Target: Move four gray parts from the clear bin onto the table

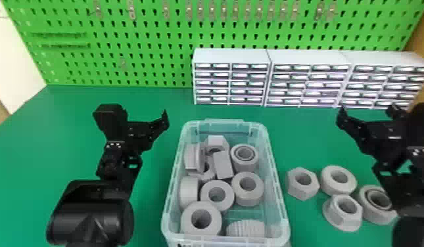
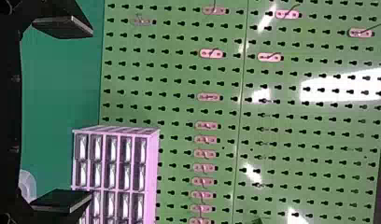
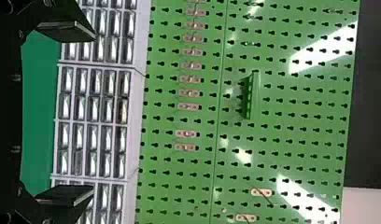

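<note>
Head view, gray parts point(image 1: 295, 188), left tool point(image 1: 139, 115) and right tool point(image 1: 367, 113) spread, right wrist view, bracket point(image 3: 255, 95)

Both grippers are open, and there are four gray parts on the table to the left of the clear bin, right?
Wrong side: the head view shows the four gray parts on the table to the right of the clear bin. The left gripper and right gripper are open.

Pegboard point(image 1: 148, 46) and drawer units point(image 1: 232, 56)
Three white drawer units stand side by side before the green pegboard; small clips point(image 1: 189, 12) hang in a row above them, and a green holder point(image 3: 255, 95) juts out.
</note>
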